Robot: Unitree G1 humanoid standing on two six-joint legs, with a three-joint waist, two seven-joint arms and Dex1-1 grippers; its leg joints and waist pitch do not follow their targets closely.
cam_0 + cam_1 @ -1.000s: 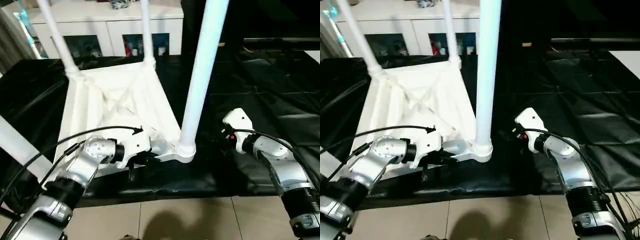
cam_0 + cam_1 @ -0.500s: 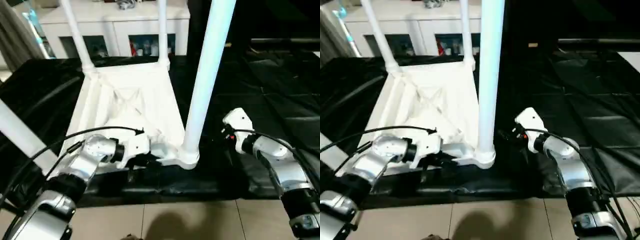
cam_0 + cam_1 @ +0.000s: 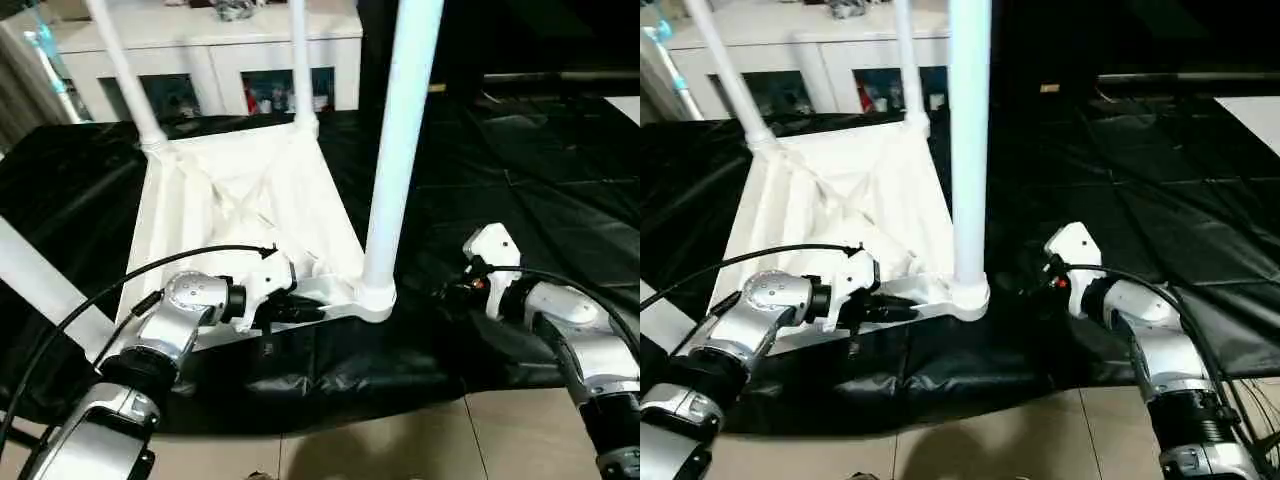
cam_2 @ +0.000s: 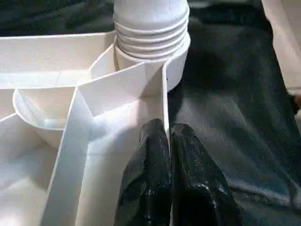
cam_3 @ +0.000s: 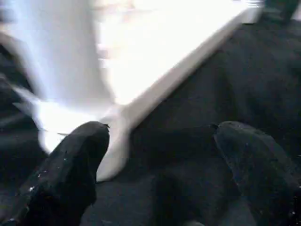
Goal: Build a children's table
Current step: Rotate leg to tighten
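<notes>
Where the black-covered table (image 3: pixel 560 200) meets the floor, the left gripper (image 4: pixel 167 136) has its fingers pressed together on the near rim of the upturned top (image 3: pixel 240 200), just left of the near-right socket, while the right gripper (image 5: pixel 155 150), fingers wide apart and holding nothing, sits just right of that corner. From that socket one leg (image 3: pixel 400 150) stands upright; two further legs (image 3: pixel 120 70) rise at the far corners, with a cabinet (image 3: pixel 210 70) behind.
</notes>
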